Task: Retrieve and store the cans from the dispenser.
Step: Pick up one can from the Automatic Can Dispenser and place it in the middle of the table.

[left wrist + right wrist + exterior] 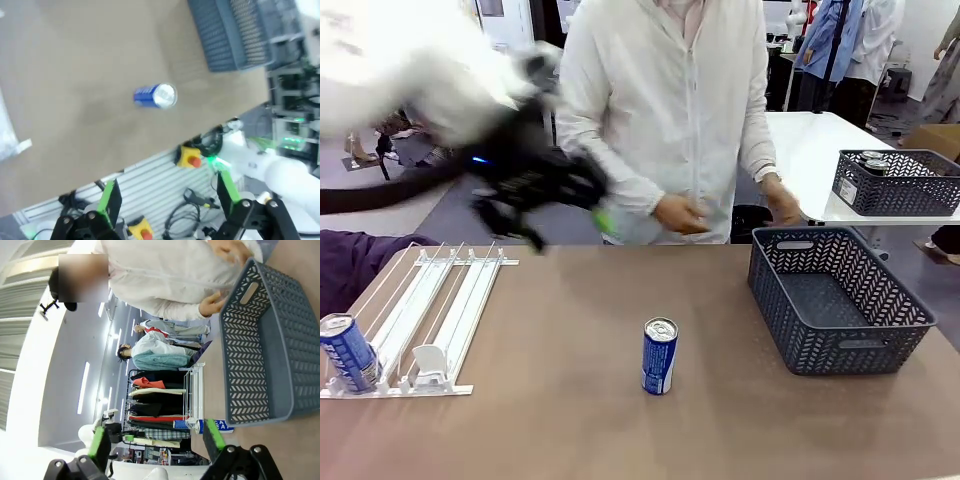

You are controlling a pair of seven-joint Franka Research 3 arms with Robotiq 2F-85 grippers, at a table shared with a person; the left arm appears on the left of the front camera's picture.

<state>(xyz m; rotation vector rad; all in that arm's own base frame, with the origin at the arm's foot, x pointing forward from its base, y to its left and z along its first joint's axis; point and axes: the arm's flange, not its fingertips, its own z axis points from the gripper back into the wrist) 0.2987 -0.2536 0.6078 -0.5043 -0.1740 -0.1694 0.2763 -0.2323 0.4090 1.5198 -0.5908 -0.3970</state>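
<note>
The left hand [167, 195], fingers spread wide and holding nothing, hangs blurred above the far left part of the table [570, 420]. Well apart from it, nearer the camera, a blue can [659, 356] stands alone mid-table. A second blue can [348, 352] sits at the near end of the dispenser [440, 310]. The right hand [156, 442], also spread and holding nothing, faces the grey basket [265, 350].

**What stands around my table**

On my right a dark grey mesh basket [782, 290] sits upright on the brown table [570, 420]. Across from me, a person in a white shirt [660, 100] stands at the far edge. Behind them a second grey basket [880, 195] rests on a white table [810, 150]. A purple cloth [360, 262] lies at the far left. Off the near edge is a yellow box with a red button [189, 157], near black cables [192, 212].
</note>
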